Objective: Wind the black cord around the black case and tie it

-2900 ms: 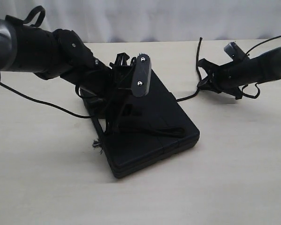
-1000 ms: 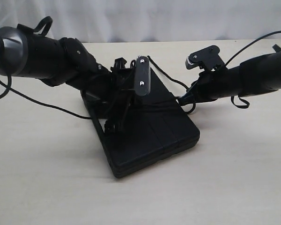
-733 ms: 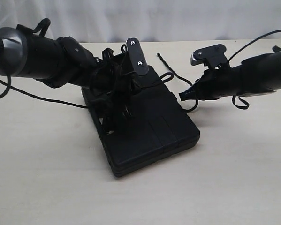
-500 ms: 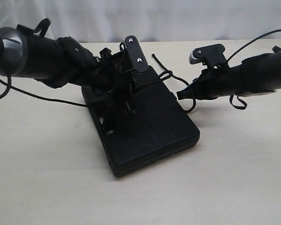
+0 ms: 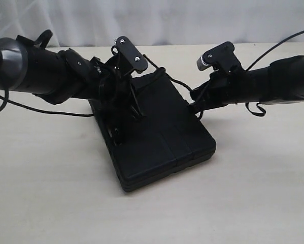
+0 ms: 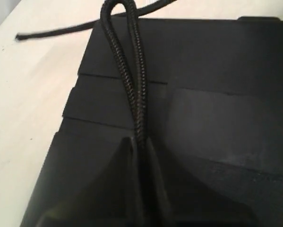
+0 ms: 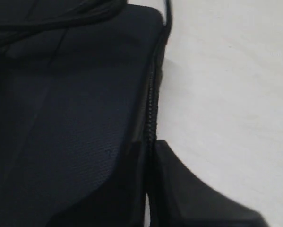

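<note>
The black case (image 5: pixel 162 142) lies flat on the table, its far end under both arms. The black cord (image 5: pixel 168 79) runs across that far end between the two grippers. My left gripper (image 5: pixel 134 109) is over the case's far left part, shut on a doubled loop of the cord (image 6: pixel 129 71) that stretches across the case's stepped lid (image 6: pixel 217 94). A free end of the cord (image 6: pixel 18 36) trails on the table. My right gripper (image 5: pixel 193 104) sits at the case's far right edge, shut on a cord strand (image 7: pixel 153 109) running along the case (image 7: pixel 75 118) rim.
The pale table (image 5: pixel 253 193) stretches round the case, with a white backdrop behind its far edge. A thin robot cable (image 5: pixel 40 109) lies on the table at the left, below the left arm.
The left gripper has drawn back and left with the cord loop, its wrist camera tilting away. The right gripper has shifted left, closer to the case's far right corner.
</note>
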Available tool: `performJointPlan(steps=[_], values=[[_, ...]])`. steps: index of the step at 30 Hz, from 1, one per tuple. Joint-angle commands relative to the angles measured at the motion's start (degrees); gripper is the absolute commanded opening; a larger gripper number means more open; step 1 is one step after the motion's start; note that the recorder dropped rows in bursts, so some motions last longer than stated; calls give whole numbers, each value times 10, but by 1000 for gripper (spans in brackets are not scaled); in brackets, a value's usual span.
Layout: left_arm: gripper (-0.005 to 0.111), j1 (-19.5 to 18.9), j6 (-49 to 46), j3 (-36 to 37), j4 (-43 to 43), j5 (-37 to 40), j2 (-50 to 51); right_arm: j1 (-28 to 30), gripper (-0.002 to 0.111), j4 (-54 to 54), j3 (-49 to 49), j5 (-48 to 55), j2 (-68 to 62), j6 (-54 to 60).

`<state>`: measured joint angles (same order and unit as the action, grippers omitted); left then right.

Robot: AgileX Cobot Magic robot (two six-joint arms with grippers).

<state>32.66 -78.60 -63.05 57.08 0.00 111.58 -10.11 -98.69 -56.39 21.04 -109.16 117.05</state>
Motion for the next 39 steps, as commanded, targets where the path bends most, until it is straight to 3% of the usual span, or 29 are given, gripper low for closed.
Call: performJointPlan(steps=[1, 6, 11, 18, 23, 28, 33, 35, 36, 37, 39], values=[[0, -11, 8, 27, 7, -97, -1, 0, 4, -13, 7, 24, 14, 41], [0, -40, 36, 30, 6, -104, -1, 0, 4, -13, 7, 37, 27, 41], [0, -43, 36, 30, 4, -93, -1, 0, 4, -7, 11, 81, 45, 41], [0, -43, 36, 30, -6, -91, -1, 0, 4, 132, 12, 179, 32, 41], [0, -43, 36, 30, -9, -91, -1, 0, 4, 224, 12, 165, 25, 37], [0, -43, 36, 30, -11, -98, -1, 0, 9, 194, 8, 121, 29, 33], [0, -43, 36, 30, -11, -98, -1, 0, 39, 163, -11, 14, 65, -99], [0, -43, 36, 30, -11, -98, -1, 0, 43, 137, -36, -135, 81, -296], [0, -43, 36, 30, -11, -98, -1, 4, 43, 181, -55, -153, 78, -341], [0, -43, 36, 30, -11, -98, -1, 15, 43, 236, -88, -105, 65, -403], [0, -43, 36, 29, -11, -99, -1, 27, 43, 444, -186, -6, 7, -639]])
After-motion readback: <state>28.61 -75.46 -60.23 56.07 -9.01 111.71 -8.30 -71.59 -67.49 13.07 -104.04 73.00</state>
